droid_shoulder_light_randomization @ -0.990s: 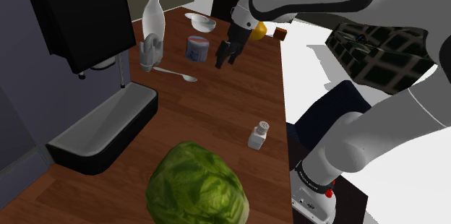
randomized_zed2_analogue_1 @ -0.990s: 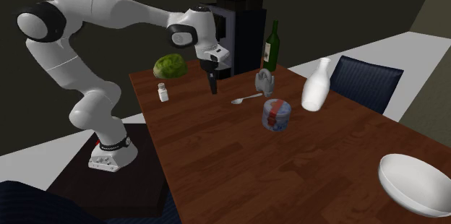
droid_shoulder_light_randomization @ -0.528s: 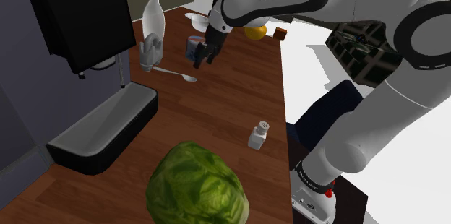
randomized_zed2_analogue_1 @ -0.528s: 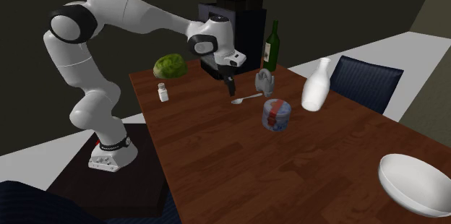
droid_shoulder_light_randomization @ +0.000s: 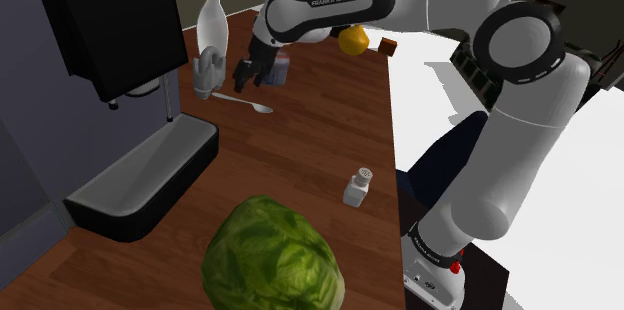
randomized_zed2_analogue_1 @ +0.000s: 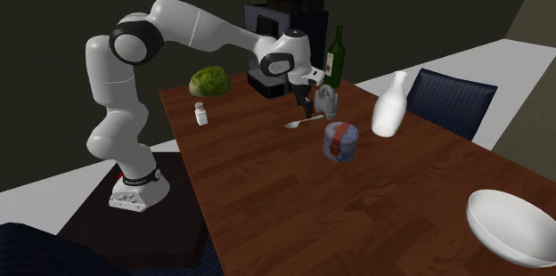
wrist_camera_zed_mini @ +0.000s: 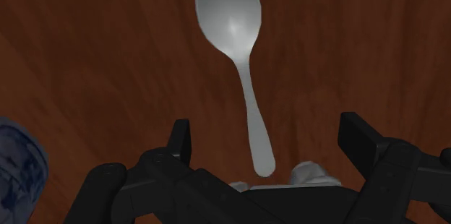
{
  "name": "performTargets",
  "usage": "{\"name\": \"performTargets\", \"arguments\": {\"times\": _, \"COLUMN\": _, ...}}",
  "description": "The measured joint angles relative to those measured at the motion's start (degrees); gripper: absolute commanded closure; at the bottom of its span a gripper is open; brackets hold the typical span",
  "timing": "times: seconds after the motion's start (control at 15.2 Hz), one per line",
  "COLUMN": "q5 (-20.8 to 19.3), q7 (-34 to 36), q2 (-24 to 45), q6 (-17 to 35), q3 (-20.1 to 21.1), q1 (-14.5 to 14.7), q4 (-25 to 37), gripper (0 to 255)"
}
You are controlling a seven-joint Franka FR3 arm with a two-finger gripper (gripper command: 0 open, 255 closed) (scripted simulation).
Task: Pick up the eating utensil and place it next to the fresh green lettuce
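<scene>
Wrist view: the claw (wrist_camera_zed_mini: 269, 132) hangs over the brown surface (wrist_camera_zed_mini: 108, 56) with its two fingers apart, and the spoon (wrist_camera_zed_mini: 246, 85) lies flat below, the end of its handle falling between them (nothing touches it, so it is not held). That is the change: over the last second the arm has swung across the shoulder view from right to left, and the claw (droid_shoulder_light_randomization: 245, 76) now sits just above the spoon (droid_shoulder_light_randomization: 240, 100), near the pale bottle (droid_shoulder_light_randomization: 208, 20), where before it hovered well to the side. In the second exterior view the claw (randomized_zed2_analogue_1: 307, 105) stands close over the spoon (randomized_zed2_analogue_1: 305, 121), which rests beside the blue patterned can (randomized_zed2_analogue_1: 340, 141). The approach looks all but finished; what seems left is a short descent and a close on the thin handle, which lies low against the surface and may slip. The lettuce (droid_shoulder_light_randomization: 272, 258) is well apart, toward the arm's stand, so a long carry back would follow.
</scene>
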Motion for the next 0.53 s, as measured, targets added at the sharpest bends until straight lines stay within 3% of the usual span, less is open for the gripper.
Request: {"name": "performTargets", "arguments": {"times": 0.53, "q5": -0.67, "q7": -0.08, "q2": 5.37, "q6": 4.04, "q3": 0.19, "q1": 0.76, "q4": 1.82, "gripper": 0}}
